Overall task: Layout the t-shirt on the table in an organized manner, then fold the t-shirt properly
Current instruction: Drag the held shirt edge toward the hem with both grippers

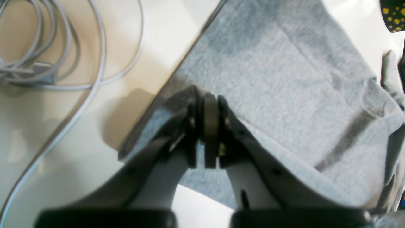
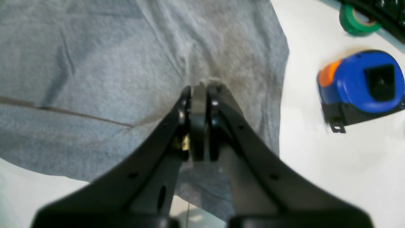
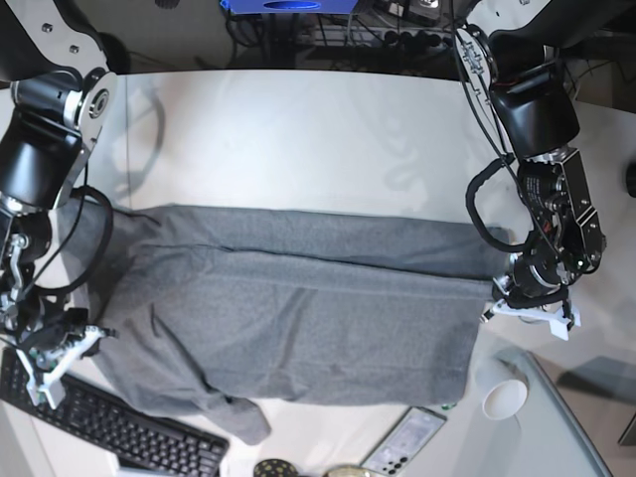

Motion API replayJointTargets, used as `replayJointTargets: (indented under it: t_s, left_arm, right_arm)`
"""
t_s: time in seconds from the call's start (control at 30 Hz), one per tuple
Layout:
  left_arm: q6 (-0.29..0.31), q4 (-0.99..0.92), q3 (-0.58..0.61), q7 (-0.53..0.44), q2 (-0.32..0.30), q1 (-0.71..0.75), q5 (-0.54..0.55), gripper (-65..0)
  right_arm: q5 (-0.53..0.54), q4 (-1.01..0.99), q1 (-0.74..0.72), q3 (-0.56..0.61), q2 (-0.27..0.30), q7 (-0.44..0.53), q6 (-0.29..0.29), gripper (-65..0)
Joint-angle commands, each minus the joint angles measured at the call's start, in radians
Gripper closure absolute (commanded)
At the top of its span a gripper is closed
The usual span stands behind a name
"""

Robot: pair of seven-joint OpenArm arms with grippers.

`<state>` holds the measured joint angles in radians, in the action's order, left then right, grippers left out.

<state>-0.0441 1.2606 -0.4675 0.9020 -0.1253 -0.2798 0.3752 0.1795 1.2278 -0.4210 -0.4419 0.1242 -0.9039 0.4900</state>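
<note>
While t-shirt (image 3: 288,318) lies spread, both grippers pinch edges

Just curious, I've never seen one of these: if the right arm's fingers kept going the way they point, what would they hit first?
More of the t-shirt. The right gripper is pinched on a bit of its edge, and grey cloth fills the view ahead. Depth is hard to judge, but the table seems to lie right under it.

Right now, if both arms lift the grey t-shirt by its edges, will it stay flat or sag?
The t-shirt will probably sag between the left gripper and right gripper; its knit already creases. It looks light, and likely slides easily on the smooth table.
</note>
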Motion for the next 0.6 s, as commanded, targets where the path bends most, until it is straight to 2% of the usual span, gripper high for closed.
replayJointTargets:
  t_s: [0.0,0.27,0.57]
  left_arm:
    - [0.006,0.017,0.0,-0.024,-0.023,-0.025,0.008,0.0]
    - [0.006,0.017,0.0,-0.024,-0.026,-0.025,0.008,0.0]
    - [0.006,0.017,0.009,-0.024,-0.027,-0.017,0.008,0.0]
  right_arm:
    - [0.01,0.01,-0.036,0.002,0.01,0.022,0.003,-0.6]
    - [0.012,0.008,-0.048,0.108,-0.019,0.079,0.002,-0.6]
    - [0.01,-0.064,-0.082,0.12,-0.045,0.102,0.009,-0.6]
